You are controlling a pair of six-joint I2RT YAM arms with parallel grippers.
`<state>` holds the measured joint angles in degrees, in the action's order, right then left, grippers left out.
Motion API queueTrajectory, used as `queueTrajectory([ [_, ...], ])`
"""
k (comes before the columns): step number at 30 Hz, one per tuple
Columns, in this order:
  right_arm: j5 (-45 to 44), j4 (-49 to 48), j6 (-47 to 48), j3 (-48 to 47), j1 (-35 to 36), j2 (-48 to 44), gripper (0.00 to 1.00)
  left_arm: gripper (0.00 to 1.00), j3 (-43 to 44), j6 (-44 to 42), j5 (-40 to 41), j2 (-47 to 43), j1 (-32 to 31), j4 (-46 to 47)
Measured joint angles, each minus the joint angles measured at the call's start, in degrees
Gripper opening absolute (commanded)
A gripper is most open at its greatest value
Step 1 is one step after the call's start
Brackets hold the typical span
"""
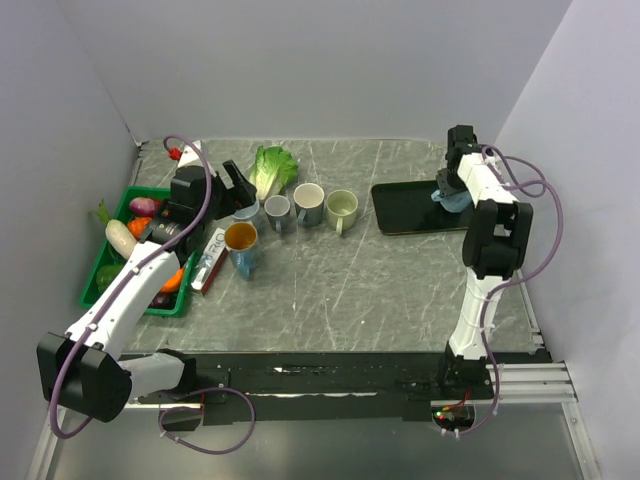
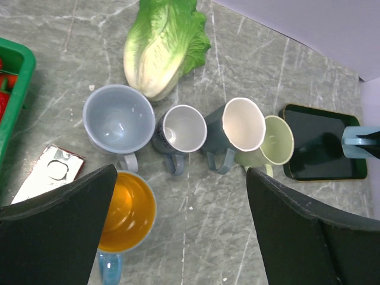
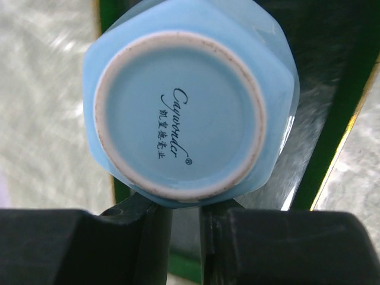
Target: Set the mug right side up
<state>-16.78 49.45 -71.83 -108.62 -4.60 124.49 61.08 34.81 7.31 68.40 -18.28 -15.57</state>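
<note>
A: What's sitting around the left claw (image 2: 181, 172)?
B: Mugs lining up just past its tips: grey-blue mug (image 2: 117, 119), small dark mug (image 2: 184, 129), teal mug (image 2: 242, 123), pale green mug (image 2: 278, 139). Also orange-lined mug (image 2: 126, 211) sitting nearer, right beside the claw.
A: Farther out?
B: Beyond the row, lettuce (image 2: 160, 47) lying flat. To one side, carton (image 2: 50, 172) and green crate (image 2: 12, 71) sitting; black tray (image 2: 314, 142) off the other.

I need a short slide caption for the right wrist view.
Upside-down light blue mug over the dark tray, base toward camera, right gripper shut on it.
</note>
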Motion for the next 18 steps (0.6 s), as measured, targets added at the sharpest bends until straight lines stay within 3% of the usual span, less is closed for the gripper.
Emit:
queueTrajectory([
  [10,14.4,-16.7,9.7,18.8,1.8,-23.6,0.0,0.96,2.4,2.2,-6.6,1.2,0.1,0.4],
  [18,32.2,-38.9,13.3,35.9,8.4,-41.3,0.0,0.96,6.6,5.1,-20.6,5.8,0.1,9.3],
])
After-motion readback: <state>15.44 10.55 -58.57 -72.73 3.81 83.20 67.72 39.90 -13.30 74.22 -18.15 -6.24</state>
